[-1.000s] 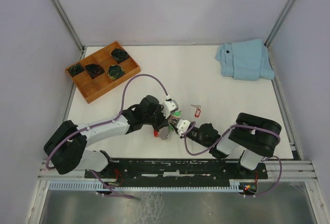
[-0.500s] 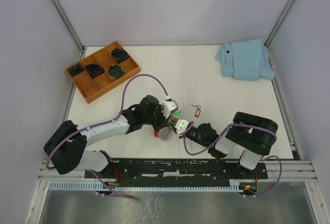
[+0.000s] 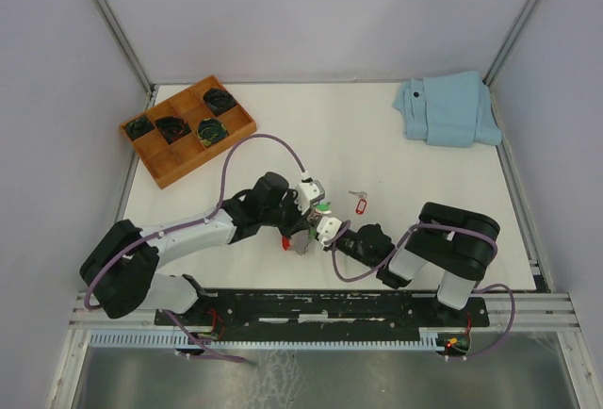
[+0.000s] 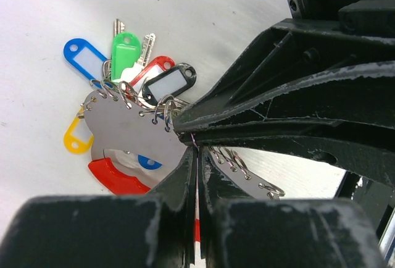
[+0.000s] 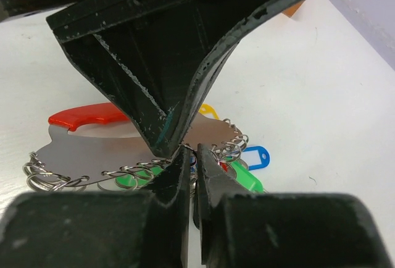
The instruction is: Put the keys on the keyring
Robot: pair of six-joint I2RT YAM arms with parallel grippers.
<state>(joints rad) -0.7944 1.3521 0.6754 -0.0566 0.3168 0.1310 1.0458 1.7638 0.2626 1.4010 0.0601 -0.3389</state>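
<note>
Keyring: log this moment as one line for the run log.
left tool shut on keyring | right tool closed at keyring edge, hold unclear | red-tagged key loose on table, apart

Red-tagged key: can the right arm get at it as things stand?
Probably yes: the red-tagged key lies just beyond the right gripper, with nothing between them. That gripper looks closed on the keyring, though, and would have to let go first.

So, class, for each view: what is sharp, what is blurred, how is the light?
Top external view: even light, sharp throughout, soft shadows. Left wrist view: keyring crisp, left gripper a dark blur. Right wrist view: right gripper blurred, keyring sharp.
</note>
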